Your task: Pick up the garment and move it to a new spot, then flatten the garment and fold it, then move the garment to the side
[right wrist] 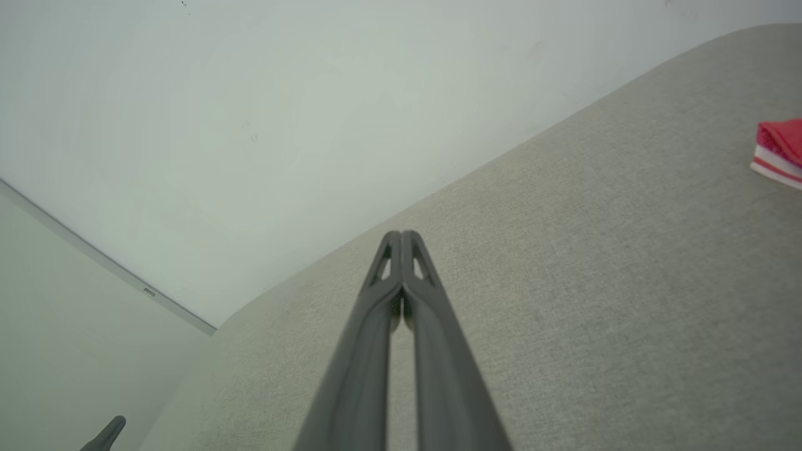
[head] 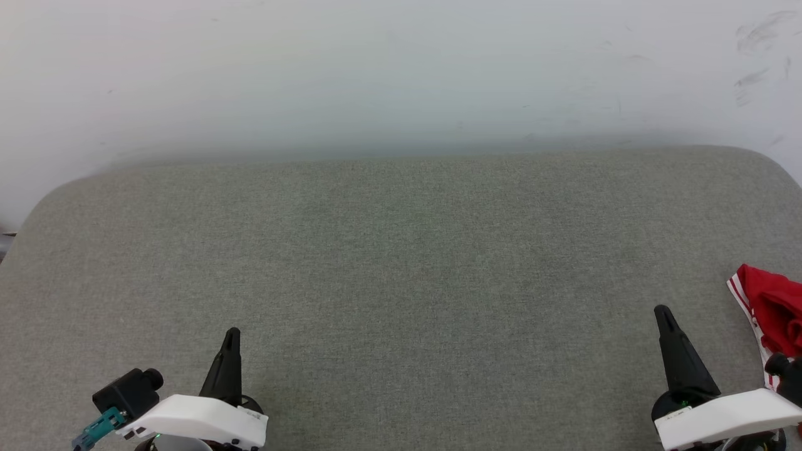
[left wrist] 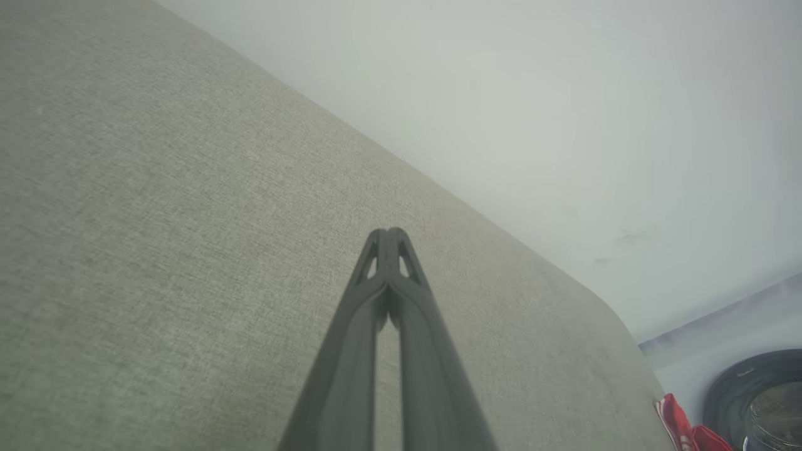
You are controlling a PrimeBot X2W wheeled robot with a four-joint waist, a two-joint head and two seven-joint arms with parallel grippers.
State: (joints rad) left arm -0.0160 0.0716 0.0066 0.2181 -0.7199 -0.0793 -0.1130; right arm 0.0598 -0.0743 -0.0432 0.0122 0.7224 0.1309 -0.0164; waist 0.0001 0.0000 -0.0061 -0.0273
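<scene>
The garment (head: 774, 316), red with red-and-white striped trim, lies bunched at the far right edge of the grey padded surface (head: 401, 263), partly cut off by the head view's border. A corner of the garment (right wrist: 780, 150) also appears at the right of the right wrist view, and a sliver of the garment (left wrist: 680, 426) at the bottom right of the left wrist view. My right gripper (head: 662, 311) hovers shut and holds nothing, just left of the garment. My left gripper (head: 232, 332) is shut and holds nothing near the front left, far from the cloth. Both stand apart from the garment.
A pale wall (head: 401, 75) rises behind the padded surface, with scuff marks at its upper right. A dark round object (left wrist: 752, 401) sits beyond the surface's right end in the left wrist view. The surface's corners are rounded.
</scene>
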